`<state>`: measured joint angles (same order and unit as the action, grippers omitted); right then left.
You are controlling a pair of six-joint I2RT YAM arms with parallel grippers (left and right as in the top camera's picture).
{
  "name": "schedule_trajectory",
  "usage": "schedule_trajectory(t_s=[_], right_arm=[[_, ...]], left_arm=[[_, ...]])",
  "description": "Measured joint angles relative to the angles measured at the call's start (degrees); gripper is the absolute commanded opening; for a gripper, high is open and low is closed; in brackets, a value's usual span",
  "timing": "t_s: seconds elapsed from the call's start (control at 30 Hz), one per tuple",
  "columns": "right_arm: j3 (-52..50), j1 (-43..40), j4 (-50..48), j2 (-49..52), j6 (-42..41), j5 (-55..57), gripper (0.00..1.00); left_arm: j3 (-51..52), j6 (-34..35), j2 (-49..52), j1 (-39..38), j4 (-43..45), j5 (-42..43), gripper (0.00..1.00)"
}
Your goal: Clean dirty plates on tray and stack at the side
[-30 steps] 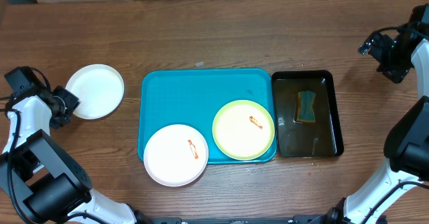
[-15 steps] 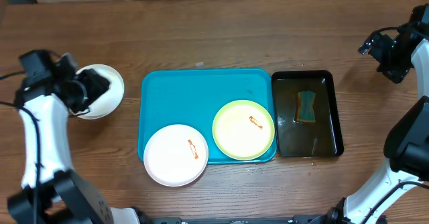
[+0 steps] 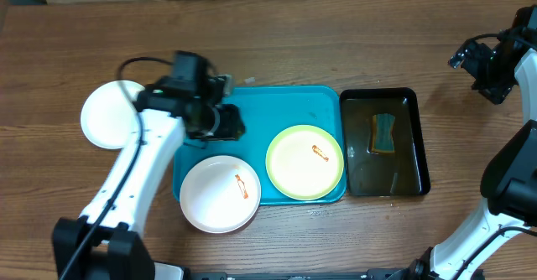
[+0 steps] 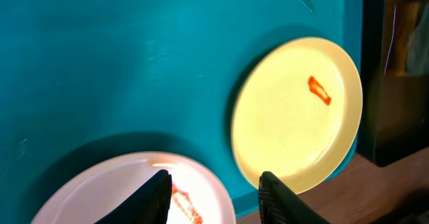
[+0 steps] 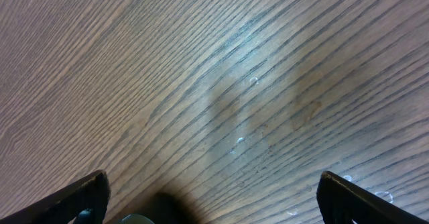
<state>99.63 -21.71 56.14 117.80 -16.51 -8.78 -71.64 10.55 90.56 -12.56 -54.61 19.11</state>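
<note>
The left gripper [image 3: 228, 124] hovers over the turquoise tray [image 3: 268, 104], above its left half. Its two dark fingers [image 4: 158, 196] stand a moderate gap apart, with nothing between them. Through the wrist camera the yellow-green plate [image 4: 298, 113] lies flat on the tray beyond the fingertips, with an orange-red smear [image 4: 319, 90] toward its right side. The smeared white plate [image 3: 220, 194] sits at the tray's front-left corner, and its near edge hangs out over the rim above the wooden table [image 3: 336, 37]. The other white plate [image 3: 105, 114] rests on the table left of the tray, well clear of it and partly hidden behind the left arm — no smear that I can make out on it. Far right, the right gripper [image 3: 477, 62] hangs above bare wood, fingers spread wide, holding nothing. Just beside the tray's right edge is the black tray [image 3: 413, 175] — a sponge [image 3: 383, 133] lies in its dark liquid.
</note>
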Motion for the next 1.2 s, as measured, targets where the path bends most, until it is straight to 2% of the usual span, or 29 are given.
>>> schedule_trajectory(t_s=[0.17, 0.4, 0.5, 0.63, 1.2], right_arm=[[0.00, 0.00, 0.00, 0.00, 0.04, 0.00, 1.00], [0.00, 0.00, 0.00, 0.00, 0.00, 0.02, 1.00], [0.00, 0.00, 0.02, 0.00, 0.00, 0.02, 1.00], [0.00, 0.00, 0.00, 0.00, 0.02, 0.02, 1.00], [0.00, 0.00, -0.02, 0.00, 0.04, 0.00, 1.00]], left_arm=[[0.02, 0.74, 4.35, -8.33, 3.82, -4.24, 0.42], [0.04, 1.75, 11.21, -13.73, 7.30, -6.51, 0.40], [0.04, 2.32, 13.44, -14.10, 7.56, -6.99, 0.38], [0.04, 3.23, 15.72, -14.10, 7.61, -7.32, 0.22], [1.09, 4.13, 17.25, -14.10, 8.44, -7.37, 0.22]])
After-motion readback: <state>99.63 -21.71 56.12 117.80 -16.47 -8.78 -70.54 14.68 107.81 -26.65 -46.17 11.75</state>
